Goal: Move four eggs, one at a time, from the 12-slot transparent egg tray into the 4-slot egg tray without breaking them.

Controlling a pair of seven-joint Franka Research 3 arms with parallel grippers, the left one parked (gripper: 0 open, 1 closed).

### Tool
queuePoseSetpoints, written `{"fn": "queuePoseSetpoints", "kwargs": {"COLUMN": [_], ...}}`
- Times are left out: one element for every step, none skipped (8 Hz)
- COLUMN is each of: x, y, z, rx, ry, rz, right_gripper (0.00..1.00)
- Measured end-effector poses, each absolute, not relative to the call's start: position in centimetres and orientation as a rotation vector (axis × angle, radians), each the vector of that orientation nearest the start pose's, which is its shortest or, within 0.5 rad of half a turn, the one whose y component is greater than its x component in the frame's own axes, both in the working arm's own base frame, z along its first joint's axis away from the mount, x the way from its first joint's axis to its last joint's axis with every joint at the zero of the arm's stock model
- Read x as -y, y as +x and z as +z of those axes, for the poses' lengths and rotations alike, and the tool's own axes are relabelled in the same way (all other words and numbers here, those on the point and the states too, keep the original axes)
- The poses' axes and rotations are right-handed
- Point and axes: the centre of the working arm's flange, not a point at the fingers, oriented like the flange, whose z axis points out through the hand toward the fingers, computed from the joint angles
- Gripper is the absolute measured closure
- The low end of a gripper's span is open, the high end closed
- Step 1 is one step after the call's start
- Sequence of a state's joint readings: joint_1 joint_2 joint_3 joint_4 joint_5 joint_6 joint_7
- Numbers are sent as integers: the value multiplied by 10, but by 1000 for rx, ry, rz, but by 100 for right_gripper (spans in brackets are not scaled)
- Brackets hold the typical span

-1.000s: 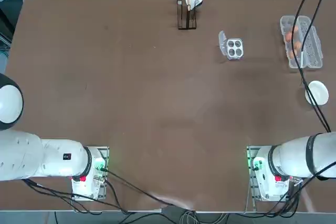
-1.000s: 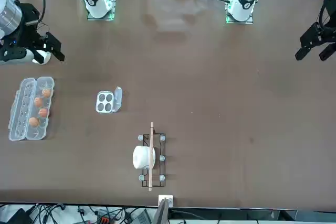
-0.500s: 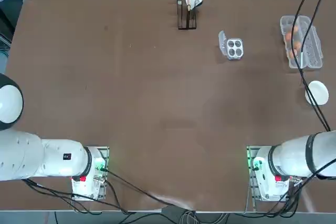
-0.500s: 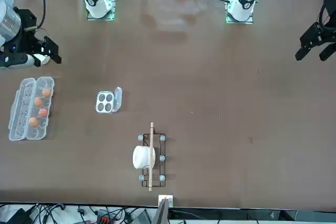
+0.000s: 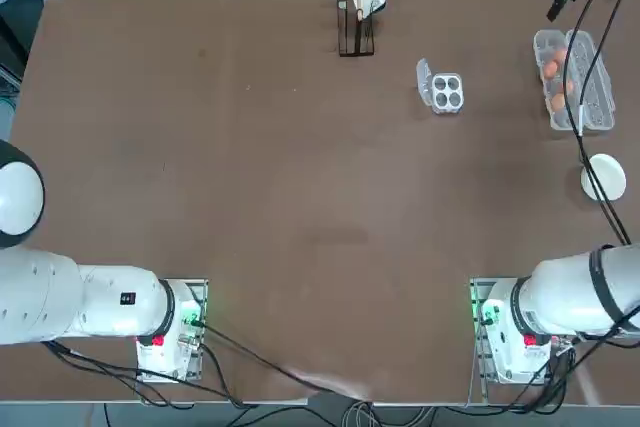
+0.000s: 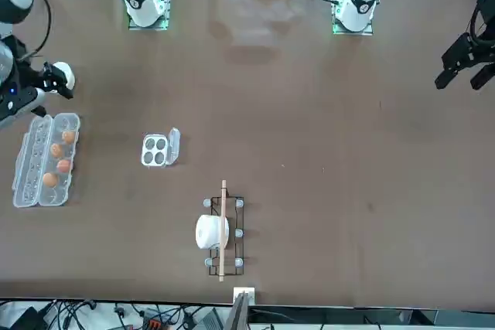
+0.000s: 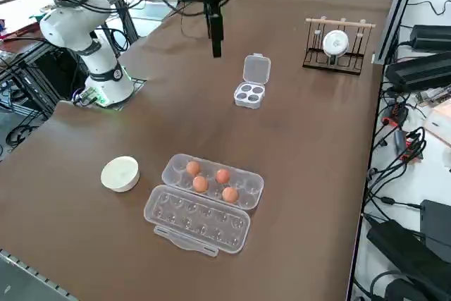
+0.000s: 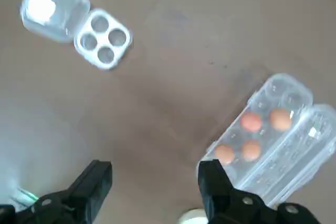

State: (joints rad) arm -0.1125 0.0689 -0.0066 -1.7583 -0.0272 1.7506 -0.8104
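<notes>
Four eggs (image 7: 209,180) are what you have nearest the raised side camera; they sit in the 12-slot transparent egg tray (image 7: 213,180), in cups of both rows, two and two, close together; the tray's clear lid (image 7: 196,220) lies folded flat beside it, toward that camera; a white bowl (image 7: 120,173) rests on the table (image 7: 303,146) just beside the carton's end, apart from it.

One 4-slot egg tray (image 7: 249,94) stands farther along the table, well apart from the carton; all four of its cups show bare; its small lid flap (image 7: 256,70) stands hinged open on the far side.

One right tool (image 8: 153,182) hangs in the air above the table, between the carton and the arm bases as you see it from the front camera; its fingers (image 8: 211,178) stand wide apart, with nothing between them; in the wrist view you look down past them onto the carton and the small tray, both well below.

One wire rack (image 7: 335,50) with a wooden bar (image 7: 336,23) stands at the far end of the table; a white cup (image 7: 335,43) hangs on it.
</notes>
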Motion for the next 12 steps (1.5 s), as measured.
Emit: {"fn": "queuePoseSetpoints", "kwargs": {"x": [84, 93, 100, 103, 107, 122, 143, 168, 194, 208, 214, 220], "y": [577, 583, 589, 592, 590, 586, 582, 577, 572, 571, 570, 565], "z": [495, 478, 460, 441, 424, 409, 395, 376, 353, 335, 321, 309], "rx": [1252, 1415, 1585, 1737, 1815, 1862, 1900, 1902, 1918, 1973, 2004, 1997], "ry": [-2864, -2791, -2734, -2687, -2648, -2603, -2563, -2538, -2506, -2467, -2444, -2441], "rz": [128, 129, 132, 142, 163, 184, 191, 205, 212, 197, 187, 179], "right_gripper": [0, 0, 0, 0, 0, 0, 0, 0, 0, 0, 0, 0]}}
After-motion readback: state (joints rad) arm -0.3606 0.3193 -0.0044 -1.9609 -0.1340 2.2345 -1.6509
